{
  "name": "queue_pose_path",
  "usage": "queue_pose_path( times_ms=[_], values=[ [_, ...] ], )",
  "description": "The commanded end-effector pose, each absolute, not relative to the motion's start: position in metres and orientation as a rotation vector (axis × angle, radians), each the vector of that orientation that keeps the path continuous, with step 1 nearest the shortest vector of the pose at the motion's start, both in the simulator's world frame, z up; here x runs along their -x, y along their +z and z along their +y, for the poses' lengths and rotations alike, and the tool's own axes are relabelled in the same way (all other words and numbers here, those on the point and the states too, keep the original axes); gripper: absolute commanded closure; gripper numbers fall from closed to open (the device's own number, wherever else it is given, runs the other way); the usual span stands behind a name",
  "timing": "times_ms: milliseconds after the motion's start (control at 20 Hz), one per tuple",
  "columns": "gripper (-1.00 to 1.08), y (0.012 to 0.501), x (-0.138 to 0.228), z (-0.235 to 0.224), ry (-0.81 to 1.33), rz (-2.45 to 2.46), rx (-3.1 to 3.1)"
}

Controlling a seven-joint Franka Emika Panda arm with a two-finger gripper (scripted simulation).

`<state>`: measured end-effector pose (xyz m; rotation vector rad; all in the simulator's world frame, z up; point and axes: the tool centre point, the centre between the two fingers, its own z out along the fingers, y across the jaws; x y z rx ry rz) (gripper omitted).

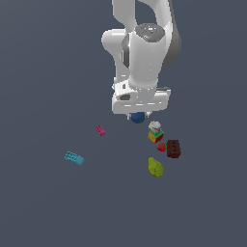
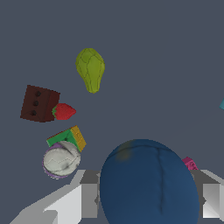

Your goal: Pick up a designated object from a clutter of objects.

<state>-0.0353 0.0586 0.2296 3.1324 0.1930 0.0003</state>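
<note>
The designated object, a smooth dark blue ball (image 1: 138,117) (image 2: 148,183), sits right under the white hand. My gripper (image 1: 138,117) (image 2: 149,201) is shut on it, and a grey finger (image 2: 89,199) presses on each side of the ball in the wrist view. The hand hides only the top of the ball in the exterior view. The rest of the clutter lies on the floor, beside and below the ball in the exterior view. I cannot tell whether the ball rests on the floor or hangs above it.
On the exterior view's right lie a white ball (image 1: 155,127), a multicoloured cube (image 1: 156,136), a red piece (image 1: 161,146), a dark brown block (image 1: 173,148) and a yellow-green pear (image 1: 155,167). A pink brick (image 1: 100,130) and a cyan brick (image 1: 74,157) lie on its left.
</note>
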Motion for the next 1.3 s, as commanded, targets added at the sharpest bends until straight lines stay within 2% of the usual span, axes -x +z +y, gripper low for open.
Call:
queue_pose_path(
  times_ms=[0,650,1250],
  values=[
    [1.08,0.255,0.038,0.077,0.0,0.192,-3.132],
    [1.08,0.365,0.041,0.158,0.0,0.193,-3.134],
    [1.08,0.396,0.039,0.181,0.0,0.193,-3.136]
  ],
)
